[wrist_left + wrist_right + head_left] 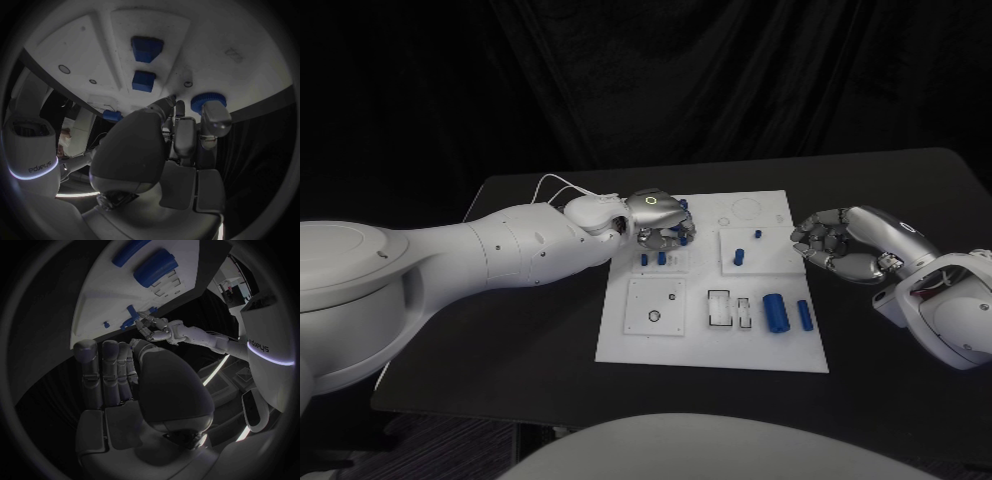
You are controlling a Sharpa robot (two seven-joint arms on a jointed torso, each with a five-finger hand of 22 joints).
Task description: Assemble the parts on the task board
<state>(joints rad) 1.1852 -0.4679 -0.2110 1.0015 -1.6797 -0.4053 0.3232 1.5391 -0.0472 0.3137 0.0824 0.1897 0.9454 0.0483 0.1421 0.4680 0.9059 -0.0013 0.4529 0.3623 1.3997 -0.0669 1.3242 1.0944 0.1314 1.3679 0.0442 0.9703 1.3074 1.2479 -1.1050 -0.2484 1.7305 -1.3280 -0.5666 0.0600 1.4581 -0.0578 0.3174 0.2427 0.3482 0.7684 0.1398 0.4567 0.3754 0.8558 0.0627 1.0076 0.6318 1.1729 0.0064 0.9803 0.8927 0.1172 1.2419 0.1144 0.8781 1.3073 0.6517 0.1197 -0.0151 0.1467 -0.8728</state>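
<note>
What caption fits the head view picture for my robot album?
Left hand reaches over blue parts on the white board while the right hand waits curled beside it.

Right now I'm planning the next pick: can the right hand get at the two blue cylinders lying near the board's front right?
Probably yes. The right hand hovers beside the task board, holding nothing, and the blue cylinders lie uncovered just in front of it; the left hand works farther back.
</note>
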